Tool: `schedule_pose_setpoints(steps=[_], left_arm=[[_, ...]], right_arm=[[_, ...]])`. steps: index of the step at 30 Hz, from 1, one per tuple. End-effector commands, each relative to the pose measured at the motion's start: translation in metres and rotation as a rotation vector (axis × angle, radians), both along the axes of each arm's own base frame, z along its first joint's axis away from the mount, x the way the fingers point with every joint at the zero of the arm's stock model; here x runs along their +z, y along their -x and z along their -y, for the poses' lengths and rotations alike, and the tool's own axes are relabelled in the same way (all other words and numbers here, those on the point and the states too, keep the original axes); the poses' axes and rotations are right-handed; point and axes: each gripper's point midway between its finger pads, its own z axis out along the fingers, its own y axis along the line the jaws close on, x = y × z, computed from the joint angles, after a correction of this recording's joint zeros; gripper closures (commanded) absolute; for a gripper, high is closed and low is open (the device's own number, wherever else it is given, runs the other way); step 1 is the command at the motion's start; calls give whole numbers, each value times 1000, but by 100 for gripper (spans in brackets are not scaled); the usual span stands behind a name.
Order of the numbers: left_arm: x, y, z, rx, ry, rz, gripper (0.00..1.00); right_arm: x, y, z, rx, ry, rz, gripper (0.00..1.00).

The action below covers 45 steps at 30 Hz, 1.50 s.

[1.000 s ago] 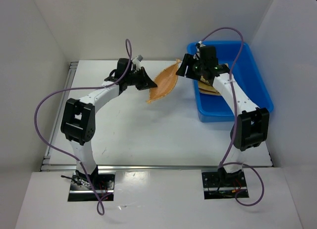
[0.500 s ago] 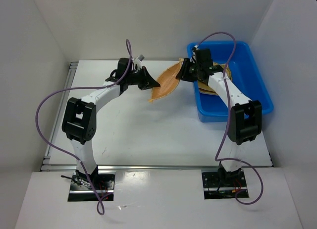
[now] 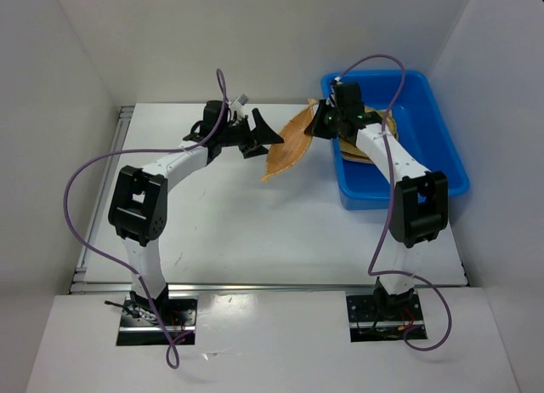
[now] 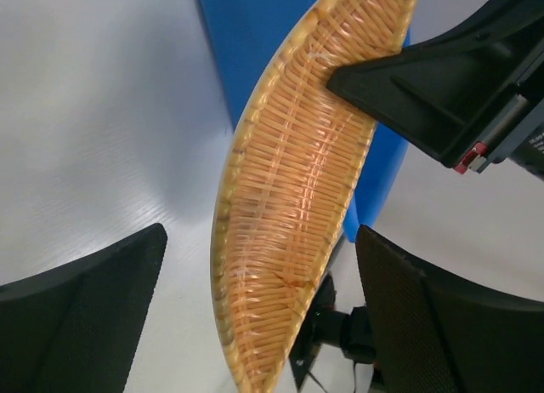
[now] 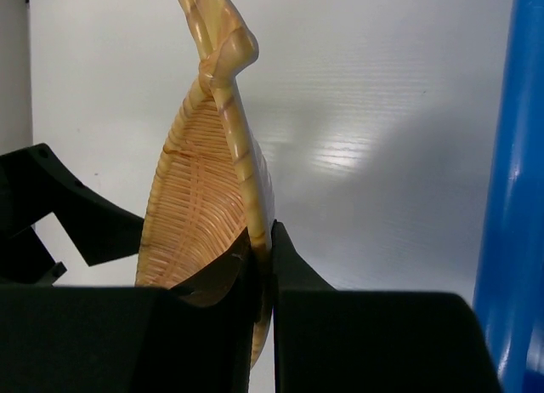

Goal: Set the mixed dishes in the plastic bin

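Right gripper [image 5: 261,240] pinching leaf tray [image 4: 289,231] rim; left gripper [image 3: 264,138] gaping wide, gripping nothing. Tray needing swing over bin [image 3: 382,196] wall, pinch firm, lowering flat before release.

My left hand [image 4: 262,240] is spread wide, one dark finger [image 4: 93,316] on each side of the leaf tray [image 4: 289,214], and neither touches it. The tray runs lengthwise between them, woven face toward me. The right hand [image 4: 340,74] presses its upper end. Behind the tray, the blue bin [image 4: 225,44] stands on the white table [image 4: 102,112].
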Motion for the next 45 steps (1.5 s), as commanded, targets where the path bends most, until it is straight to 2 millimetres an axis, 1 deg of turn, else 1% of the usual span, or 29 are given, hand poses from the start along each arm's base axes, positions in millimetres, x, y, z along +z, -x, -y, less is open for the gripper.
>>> schedule_pose_setpoints(steps=[1,2,4,6,7,9,10,11,12,13,14,15,17,18,19,20,21,23,24,26,27,28,29,30,31,35,39,42,45], left_arm=[[9,-4,3,-14,39,37,0],[17,-6,3,-15,45,54,0],[21,-10,2,-25,4,97,0],[23,-26,-20,22,-33,122,0],[26,-28,-31,40,-54,133,0],[37,-38,-52,85,-61,161,0],[40,-43,-71,124,-63,163,0],[39,-45,-81,149,-70,160,0],[31,-46,-87,160,-74,146,0],[32,-45,-94,173,-75,146,0],[29,-48,-101,187,-76,147,0],[25,-46,-101,186,-78,138,0],[27,-45,-101,187,-76,145,0],[23,-43,-101,190,-72,128,0],[20,-45,-101,190,-72,128,0],[20,-45,-101,190,-72,128,0],[15,-46,-101,189,-74,118,0],[15,-46,-101,189,-74,117,0],[10,-47,-101,189,-77,109,0],[11,-46,-100,181,-72,108,0],[5,-47,-100,180,-75,98,0],[2,-45,-100,180,-77,89,0],[2,-44,-99,172,-72,88,0],[4,-45,-99,172,-70,97,0],[4,-45,-99,172,-70,97,0],[0,-44,-97,167,-63,80,0],[-4,-43,-98,166,-65,71,0],[-4,-43,-98,166,-65,71,0],[1,-42,-98,167,-63,80,0]], right_arm=[[50,-12,-2,-5,-9,128,98],[48,-11,-1,-5,-7,119,98],[58,-14,7,-38,26,146,98],[76,-11,18,-64,70,175,98],[77,-15,33,-101,119,182,98],[98,-8,56,-153,150,192,98],[100,-6,70,-182,175,189,98],[109,-7,93,-229,177,197,98],[112,-3,108,-263,187,190,98],[120,2,122,-298,196,197,98],[120,4,148,-357,228,187,98],[112,10,159,-374,242,141,98],[116,20,184,-425,248,124,98],[119,24,205,-468,245,119,98],[114,30,215,-489,250,97,98],[117,37,225,-517,258,96,98],[117,39,243,-567,274,92,98],[119,52,258,-612,290,76,98],[116,58,274,-658,312,54,98],[111,70,287,-699,338,17,98],[109,73,289,-710,350,4,98],[105,77,300,-750,377,-11,98],[96,82,307,-767,392,-42,98],[100,85,309,-780,400,-34,98],[93,91,316,-801,419,-63,98],[73,101,328,-844,488,-142,98],[61,109,336,-877,536,-203,98],[45,110,340,-878,568,-261,98],[22,109,342,-860,595,-342,98]])
